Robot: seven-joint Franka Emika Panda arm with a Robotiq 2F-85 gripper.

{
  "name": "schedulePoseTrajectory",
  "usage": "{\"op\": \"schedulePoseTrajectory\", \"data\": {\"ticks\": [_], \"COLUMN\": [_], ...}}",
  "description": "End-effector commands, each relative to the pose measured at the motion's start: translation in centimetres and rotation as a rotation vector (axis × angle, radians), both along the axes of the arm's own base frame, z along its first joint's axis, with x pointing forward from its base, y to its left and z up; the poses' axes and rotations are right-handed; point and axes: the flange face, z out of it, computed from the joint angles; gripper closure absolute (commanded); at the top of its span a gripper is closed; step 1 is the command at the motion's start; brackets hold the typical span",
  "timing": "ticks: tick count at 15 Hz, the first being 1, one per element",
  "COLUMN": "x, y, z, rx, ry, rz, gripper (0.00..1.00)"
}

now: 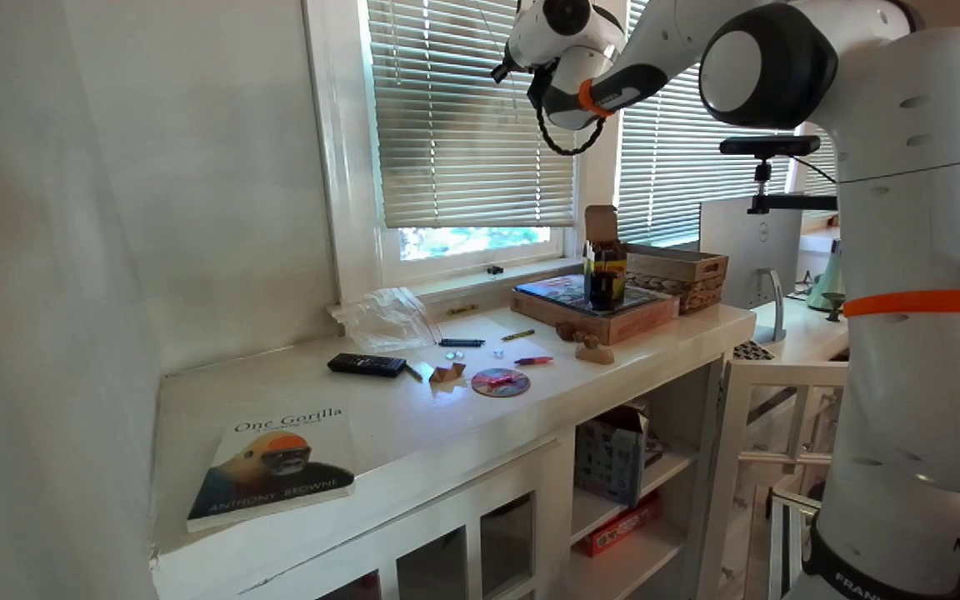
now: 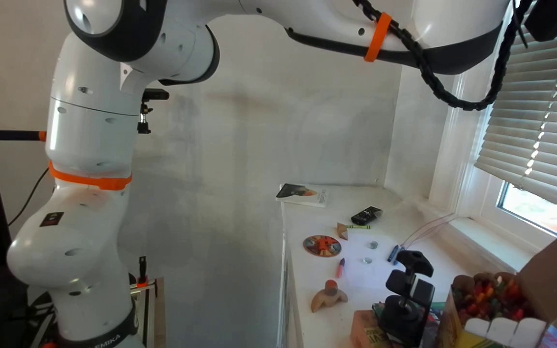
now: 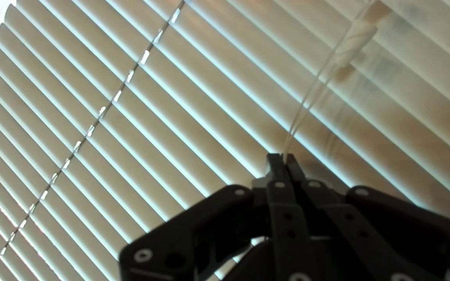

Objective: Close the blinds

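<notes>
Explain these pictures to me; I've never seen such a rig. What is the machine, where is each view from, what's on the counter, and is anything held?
The machine is a white jointed robot arm, steered by a person. Two pictures come from cameras outside it, looking from different places. The wrist view comes from a camera on the arm itself, so it shows the dark tool up close, in front of the blinds. The tool is shut, with thin cords running into its grip, so it is most likely pinching them. The job is closing the blinds; they stop above the bottom of the window. On the counter lie a book, a remote, a bag and a disc, with an open carton standing on a flat box.
</notes>
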Motion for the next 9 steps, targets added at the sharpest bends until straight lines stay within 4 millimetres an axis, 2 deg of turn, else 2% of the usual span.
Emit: {"op": "schedulePoseTrajectory", "data": {"ticks": [1, 4, 6, 9], "x": [-0.3, -1.0, -0.9, 0.0], "y": [-0.6, -1.7, -1.9, -1.1], "z": [-0.8, -2.0, -1.7, -0.1], "rx": [-0.007, -0.045, -0.067, -0.109], "ry": [0.024, 0.121, 0.129, 0.083], "rz": [-0.015, -0.074, -0.091, -0.076], "gripper": [1.0, 1.0, 1.0, 1.0]}}
